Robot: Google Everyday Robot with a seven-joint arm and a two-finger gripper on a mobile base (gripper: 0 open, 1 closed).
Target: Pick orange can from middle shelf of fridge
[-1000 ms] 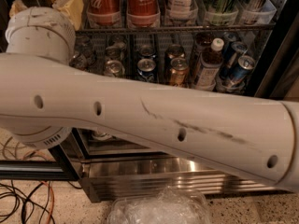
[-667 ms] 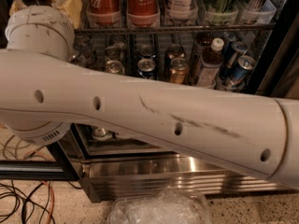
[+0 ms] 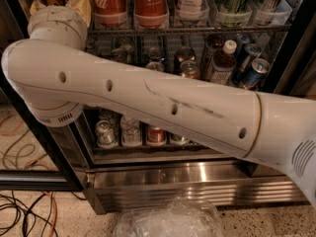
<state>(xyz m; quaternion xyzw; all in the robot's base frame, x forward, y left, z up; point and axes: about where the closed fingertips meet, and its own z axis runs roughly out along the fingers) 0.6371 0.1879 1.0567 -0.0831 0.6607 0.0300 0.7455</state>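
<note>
The arm (image 3: pixel 148 100) has lifted a little, uncovering cans on the lower shelf (image 3: pixel 148 154). It crosses the whole view in front of the fridge (image 3: pixel 187 181); the gripper is at the upper left, partly open, though I cannot tell whether it is moving. The middle shelf's rack is partly hidden behind the arm. The orange can (image 3: pixel 189 70) stands there upright, left of a white-capped bottle (image 3: pixel 223 60) and below the Coca-Cola cans (image 3: pixel 148 4).
</note>
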